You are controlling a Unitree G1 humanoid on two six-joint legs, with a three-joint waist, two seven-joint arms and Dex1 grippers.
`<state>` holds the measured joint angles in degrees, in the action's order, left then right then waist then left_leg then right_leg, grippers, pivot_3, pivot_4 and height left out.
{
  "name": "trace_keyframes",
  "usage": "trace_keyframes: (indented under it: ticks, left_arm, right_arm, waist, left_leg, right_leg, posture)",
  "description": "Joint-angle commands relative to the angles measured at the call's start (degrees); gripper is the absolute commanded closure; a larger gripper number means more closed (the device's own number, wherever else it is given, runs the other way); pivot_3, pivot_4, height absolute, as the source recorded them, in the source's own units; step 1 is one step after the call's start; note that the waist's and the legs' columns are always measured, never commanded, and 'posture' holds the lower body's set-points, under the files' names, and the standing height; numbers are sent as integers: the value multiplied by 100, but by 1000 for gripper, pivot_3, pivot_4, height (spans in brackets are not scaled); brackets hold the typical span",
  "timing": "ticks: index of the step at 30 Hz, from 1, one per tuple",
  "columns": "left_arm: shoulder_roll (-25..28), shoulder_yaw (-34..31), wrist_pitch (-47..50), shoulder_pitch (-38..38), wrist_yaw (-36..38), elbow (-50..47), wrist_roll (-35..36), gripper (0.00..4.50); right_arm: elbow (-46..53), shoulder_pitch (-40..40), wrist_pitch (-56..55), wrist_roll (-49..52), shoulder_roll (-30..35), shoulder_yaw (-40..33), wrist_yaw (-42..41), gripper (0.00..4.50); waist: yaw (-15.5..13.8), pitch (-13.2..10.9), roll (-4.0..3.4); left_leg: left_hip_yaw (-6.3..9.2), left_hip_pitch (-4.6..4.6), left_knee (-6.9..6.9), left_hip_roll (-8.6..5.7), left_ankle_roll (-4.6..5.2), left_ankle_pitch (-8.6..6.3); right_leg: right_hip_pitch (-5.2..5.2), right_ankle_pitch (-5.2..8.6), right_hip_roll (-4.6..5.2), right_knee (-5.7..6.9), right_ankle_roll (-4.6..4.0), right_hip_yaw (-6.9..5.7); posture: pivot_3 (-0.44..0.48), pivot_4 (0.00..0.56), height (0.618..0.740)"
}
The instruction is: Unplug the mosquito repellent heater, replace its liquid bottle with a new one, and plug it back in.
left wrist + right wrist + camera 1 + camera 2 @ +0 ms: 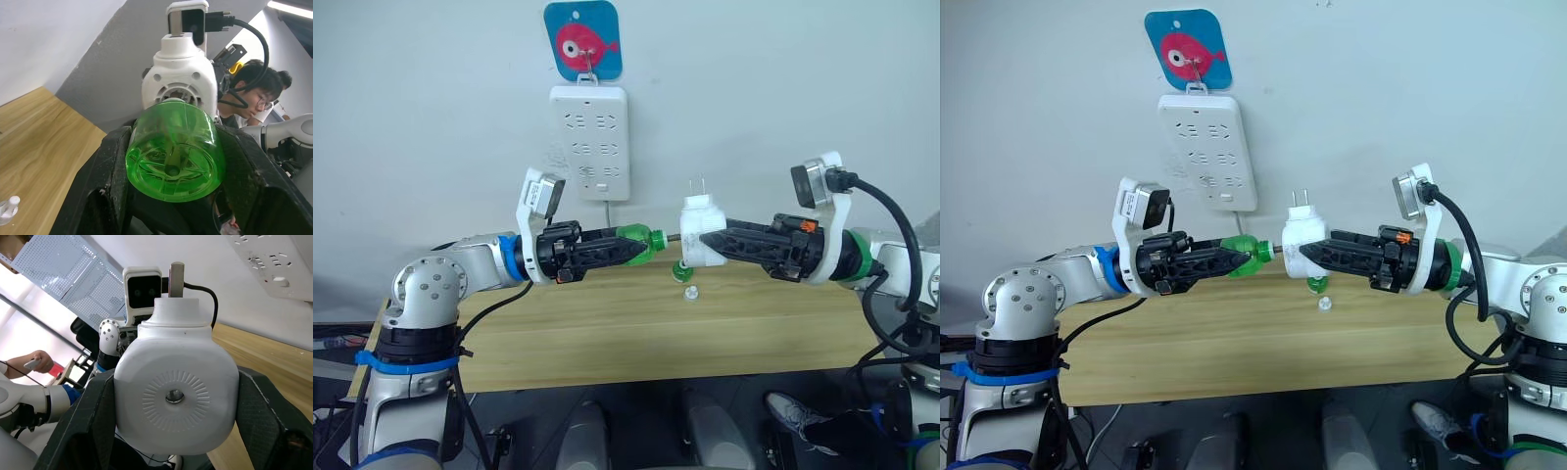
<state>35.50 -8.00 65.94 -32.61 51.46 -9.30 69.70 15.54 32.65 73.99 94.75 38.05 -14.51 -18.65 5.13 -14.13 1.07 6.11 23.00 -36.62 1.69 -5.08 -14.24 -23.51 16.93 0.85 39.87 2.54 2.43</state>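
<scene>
The mosquito repellent heater (176, 396) is smooth, glossy white plastic with bare metal prongs (697, 187). The liquid bottle (172, 152) is clear green, shiny plastic. The tabletop (607, 338) is pale matt wood grain.

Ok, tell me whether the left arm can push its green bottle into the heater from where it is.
Probably yes. The left gripper holds the green bottle level, neck toward the heater clamped in the right gripper. Only a short open gap lies between them, with only the bottle's thin wick in it.
</scene>
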Motion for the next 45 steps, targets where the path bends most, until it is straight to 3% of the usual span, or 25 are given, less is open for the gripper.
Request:
trace_keyframes:
  ticks: [1,30,45]
  left_arm:
    - [-11,-21,1,-97,114,-152,107,2196]
    - [-166,170,-210,-252,215,-50,-406,2196]
    - [-242,130,15,-269,307,-388,-71,2196]
  right_arm:
    - [174,-10,-255,187,140,9,-24,1555]
    - [449,-41,-693,600,647,511,-204,1555]
    - [386,6,-764,350,647,644,-256,1555]
  waist:
    - [0,0,0]
    - [-3,0,0]
    - [-5,0,0]
  left_leg:
    - [0,0,0,0,0,0]
    - [0,1,0,0,0,0]
    - [0,1,-1,0,0,0]
  right_leg:
    - [0,0,0,0,0,0]
    - [0,0,0,-2,0,-1]
    - [0,0,0,-1,0,0]
  posture:
    - [-123,212,725]
    - [-131,212,725]
    - [-127,213,725]
